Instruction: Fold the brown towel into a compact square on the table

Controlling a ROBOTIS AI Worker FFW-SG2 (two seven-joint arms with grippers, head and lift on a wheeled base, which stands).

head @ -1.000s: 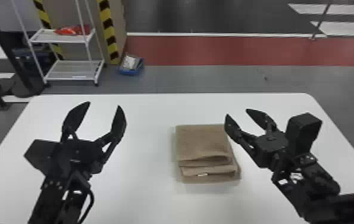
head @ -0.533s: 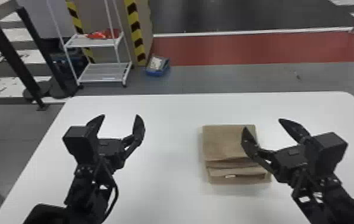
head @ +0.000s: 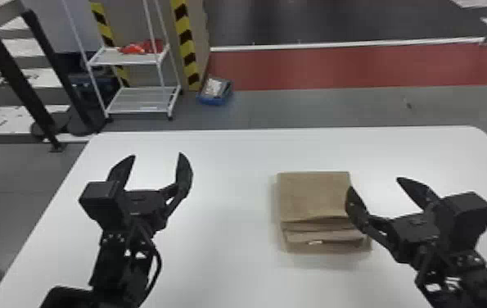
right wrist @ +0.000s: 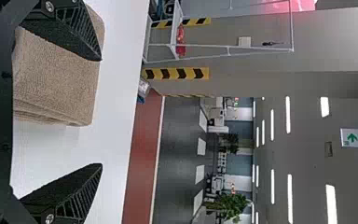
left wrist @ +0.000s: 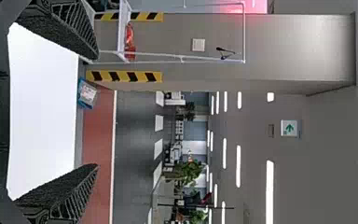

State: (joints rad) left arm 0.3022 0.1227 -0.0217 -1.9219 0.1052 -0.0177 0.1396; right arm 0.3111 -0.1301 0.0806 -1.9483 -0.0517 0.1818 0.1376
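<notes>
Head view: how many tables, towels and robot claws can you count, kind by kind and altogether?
White table: 1
Folded brown towel: 1
Black grippers: 2, the left gripper and the right gripper
Total: 4

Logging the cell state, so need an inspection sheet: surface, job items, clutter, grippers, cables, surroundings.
Surface: white table, towel lying on it
Job items: brown towel, folded, lower layers and a small white tag showing at the near edge
Clutter: blue box on the floor beyond the table
Left gripper: open, left of towel
Right gripper: open, one finger overlapping towel's right side in head view
Cables: dark loop beside left arm
Surroundings: white rack holding red item
</notes>
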